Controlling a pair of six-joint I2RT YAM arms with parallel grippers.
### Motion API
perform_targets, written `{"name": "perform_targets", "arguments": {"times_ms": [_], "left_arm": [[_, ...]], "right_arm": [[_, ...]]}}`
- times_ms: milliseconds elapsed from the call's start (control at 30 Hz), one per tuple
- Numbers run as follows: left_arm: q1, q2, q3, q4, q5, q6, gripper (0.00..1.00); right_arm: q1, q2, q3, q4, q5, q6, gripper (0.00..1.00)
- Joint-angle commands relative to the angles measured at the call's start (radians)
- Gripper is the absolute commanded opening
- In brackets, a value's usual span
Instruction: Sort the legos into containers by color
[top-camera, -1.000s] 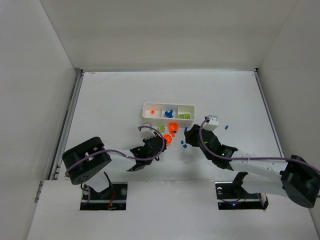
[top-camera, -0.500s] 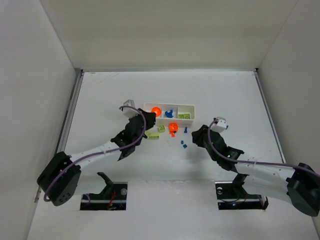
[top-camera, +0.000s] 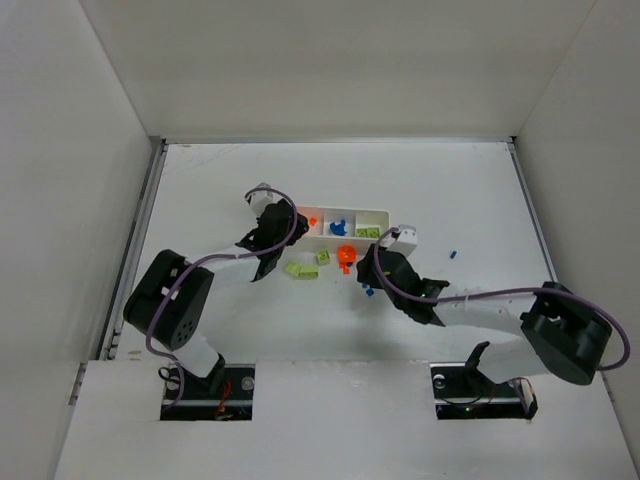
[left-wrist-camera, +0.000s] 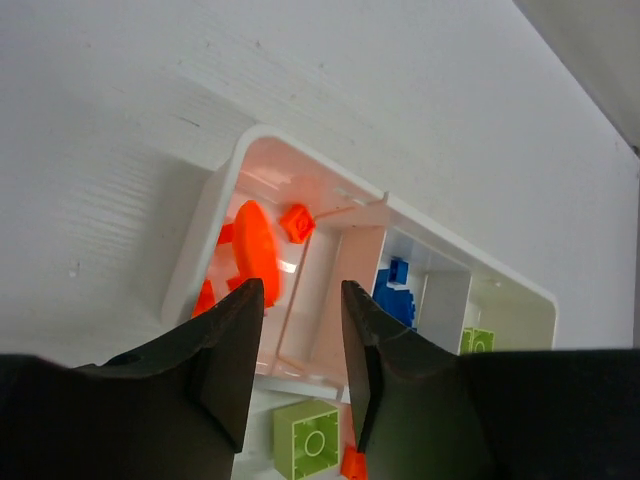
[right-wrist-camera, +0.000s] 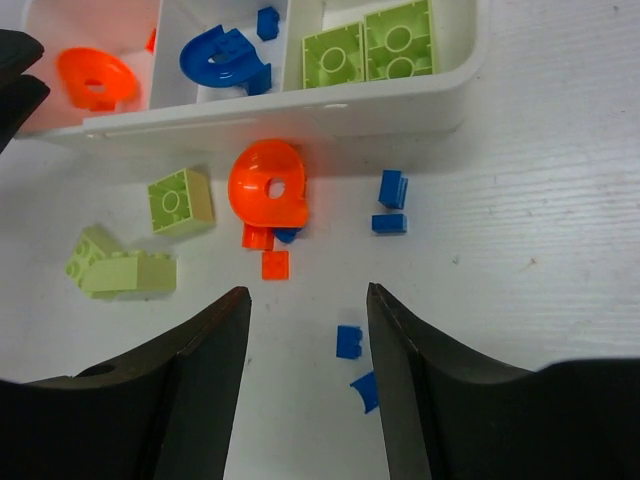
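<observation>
The white tray (top-camera: 388, 222) holds an orange disc (left-wrist-camera: 255, 250) and an orange bit (left-wrist-camera: 295, 222) in its left compartment, blue pieces (right-wrist-camera: 222, 58) in the middle and green bricks (right-wrist-camera: 370, 45) on the right. My left gripper (left-wrist-camera: 303, 290) is open and empty at the tray's left end (top-camera: 288, 224). My right gripper (right-wrist-camera: 308, 295) is open and empty above the table (top-camera: 368, 275), near two small blue bits (right-wrist-camera: 348, 341). On the table lie another orange disc (right-wrist-camera: 268, 183), an orange square bit (right-wrist-camera: 275, 264), green bricks (right-wrist-camera: 180, 200) and more blue bits (right-wrist-camera: 392, 188).
A joined pair of green bricks (top-camera: 300, 269) lies left of the loose pieces. One blue bit (top-camera: 453, 254) lies apart at the right. White walls close in the table on three sides.
My left gripper has let go of the orange disc, which now lies in the left compartment, and has moved forward to the tray. My right gripper has moved left toward the blue bits.
</observation>
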Motion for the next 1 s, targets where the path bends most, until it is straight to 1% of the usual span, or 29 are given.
{"name": "perform_targets", "arguments": {"times_ms": [0,67,167,233,333,433,633,700,833,933,967], "left_arm": [[0.000,-0.011,0.029,0.019,0.002,0.017,0.38],[-0.011,-0.034,0.014,0.021,-0.008,0.024,0.40],[-0.035,-0.105,-0.036,0.030,-0.036,0.038,0.40],[-0.058,-0.166,-0.087,0.037,-0.068,0.046,0.37],[-0.113,-0.261,-0.177,0.044,-0.111,0.058,0.34],[-0.175,-0.330,-0.254,0.047,-0.136,0.054,0.33],[-0.296,-0.433,-0.337,0.037,-0.180,0.060,0.33],[-0.333,-0.464,-0.353,0.034,-0.206,0.064,0.33],[-0.385,-0.472,-0.362,0.034,-0.249,0.087,0.33],[-0.412,-0.467,-0.368,0.037,-0.265,0.092,0.33],[-0.420,-0.468,-0.373,0.040,-0.269,0.094,0.33]], "right_arm": [[0.010,0.085,0.080,0.089,-0.003,-0.007,0.56],[0.010,0.135,0.108,0.106,-0.003,-0.004,0.56],[-0.001,0.202,0.146,0.127,-0.005,0.000,0.56],[-0.015,0.240,0.163,0.147,-0.005,0.008,0.56],[-0.030,0.290,0.182,0.169,-0.006,0.022,0.54],[-0.046,0.337,0.194,0.170,-0.003,0.054,0.51],[-0.069,0.406,0.188,0.207,0.001,0.111,0.46],[-0.078,0.417,0.180,0.241,-0.003,0.116,0.43],[-0.098,0.438,0.165,0.302,-0.017,0.128,0.38],[-0.109,0.449,0.154,0.345,-0.039,0.128,0.30],[-0.109,0.451,0.149,0.357,-0.040,0.129,0.26]]}}
